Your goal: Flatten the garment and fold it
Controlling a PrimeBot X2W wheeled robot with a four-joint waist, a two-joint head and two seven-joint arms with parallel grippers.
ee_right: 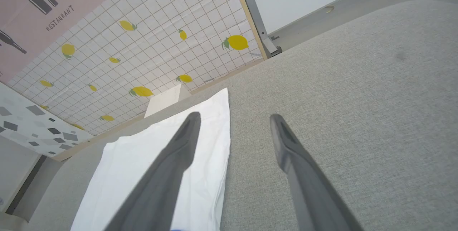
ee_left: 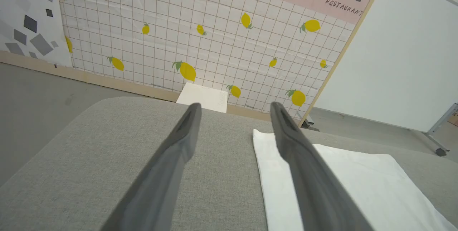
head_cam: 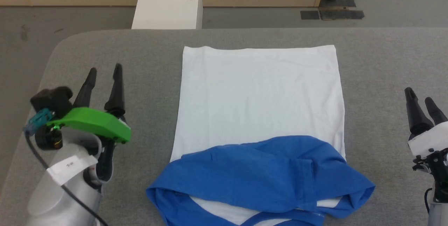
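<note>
**Shirt flat on the table, sleeves folded in, both grippers empty**

Head view: the shirt (head_cam: 259, 93) lies in the middle of the grey padded table (head_cam: 105, 43). Its white body spreads flat and nearly square toward the far edge. The blue sleeves are folded in across the near end and overlap, with the blue neckband at the bottom edge of the picture. The left gripper (head_cam: 105, 69) hangs over bare table well to the left of the shirt, fingers spread and nothing between them. The right gripper (head_cam: 418, 94) sits well off to the right, also parted and empty. A white box (head_cam: 168, 3) stands on the floor beyond the table.

Left wrist view: the left gripper (ee_left: 235, 105) stands wide, with grey table and a strip of the white shirt in view between its fingers. The shirt's (ee_left: 357, 181) far white corner lies just beside and past the right-hand finger.

Right wrist view: the right gripper (ee_right: 235, 115) is equally wide and holds nothing. The shirt's (ee_right: 143, 159) white edge runs through the view between its fingers.

Handling, as a judgement: the cloth looks thin, light and limp, so it will sag and crease wherever it is unsupported. The sleeve layers are loose and may slide apart when lifted. The two hem corners at the far end, or the two shoulder corners at the near end, look like the best places to pinch. Take all layers together and lift both sides evenly.
</note>
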